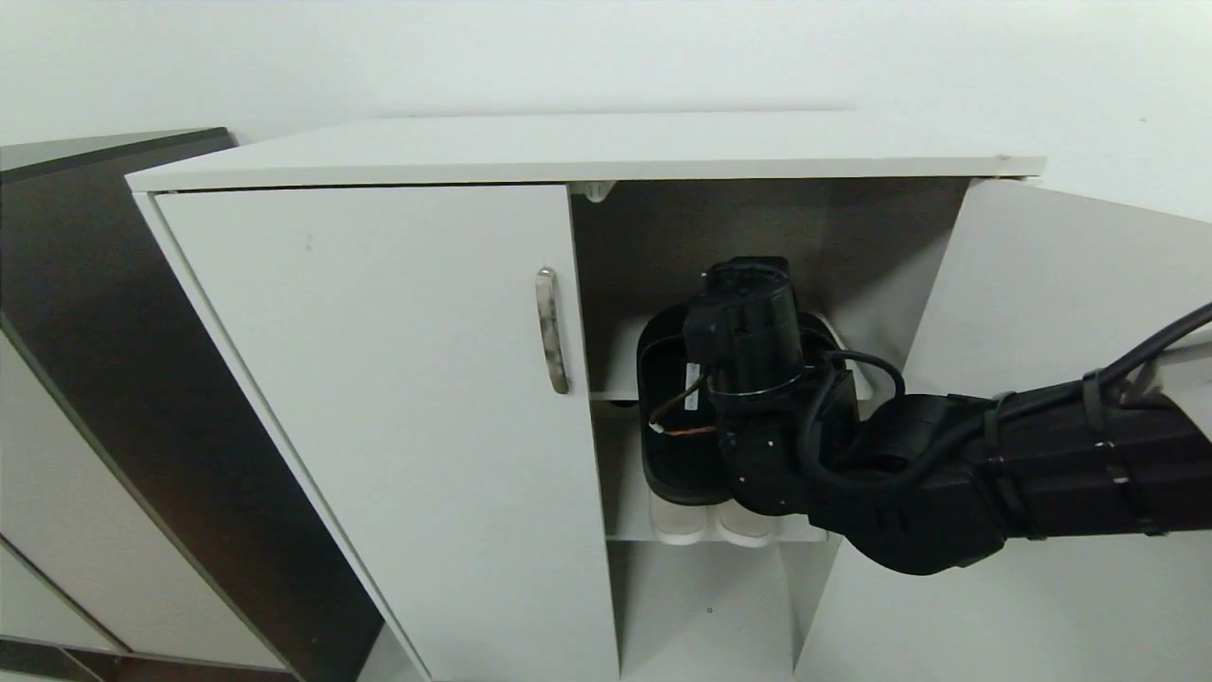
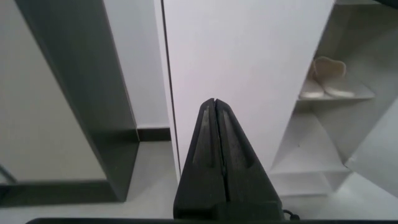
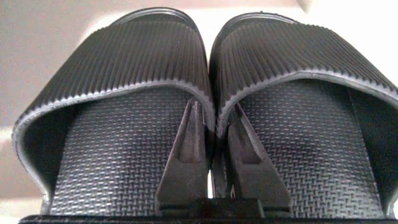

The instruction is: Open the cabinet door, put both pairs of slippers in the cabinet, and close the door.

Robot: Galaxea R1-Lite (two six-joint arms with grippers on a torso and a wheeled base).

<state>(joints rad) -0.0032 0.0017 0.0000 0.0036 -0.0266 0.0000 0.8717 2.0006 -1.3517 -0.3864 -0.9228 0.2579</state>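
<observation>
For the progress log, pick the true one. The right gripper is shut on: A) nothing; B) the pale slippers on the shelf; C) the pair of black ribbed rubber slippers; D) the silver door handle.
C: the right gripper pinches together the adjoining inner edges of the pair of black ribbed rubber slippers.

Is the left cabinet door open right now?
No, the left cabinet door sits shut; the right cabinet door is the one swung open.

No lettering, number, brand mark or sign can be read; no print can be made out on the cabinet [image 1: 379, 426] or the black slippers [image 3: 137, 81]
</observation>
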